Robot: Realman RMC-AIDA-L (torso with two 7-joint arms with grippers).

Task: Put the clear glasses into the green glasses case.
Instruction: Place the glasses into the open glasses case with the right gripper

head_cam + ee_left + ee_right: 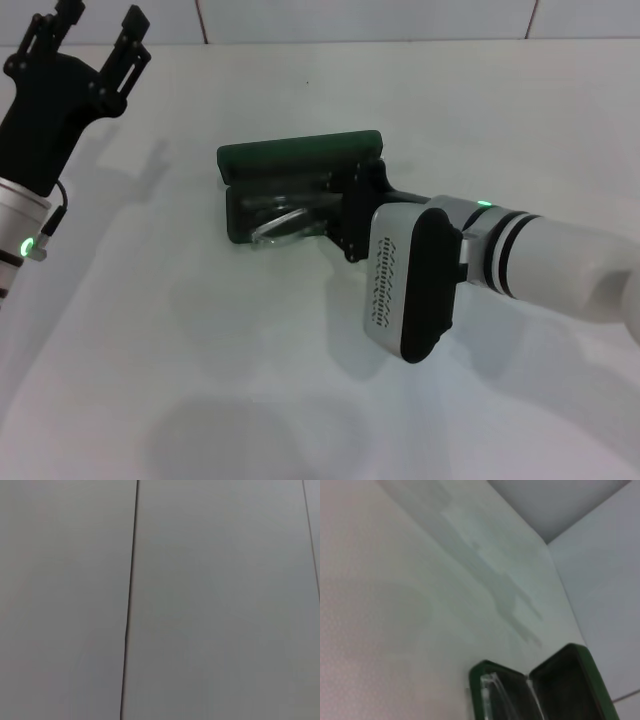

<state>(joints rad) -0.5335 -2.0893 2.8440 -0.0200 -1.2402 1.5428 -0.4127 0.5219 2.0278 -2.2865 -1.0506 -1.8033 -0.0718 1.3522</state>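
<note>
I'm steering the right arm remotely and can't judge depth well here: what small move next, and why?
Probably ease the right claw down a little to seat the clear glasses, then release. They appear to lie in the open green glasses case but tilted over its front rim. The left claw is parked, open, far left.

Head view bright, even overhead light. Soft grey arm shadows across white table (200, 330); faint glare on glasses (285, 222) in case (300, 160). Left wrist view flat grey, dim, crossed by a dark seam and a thinner line. Right wrist view soft, out of focus; blurred shadow streak on table.
</note>
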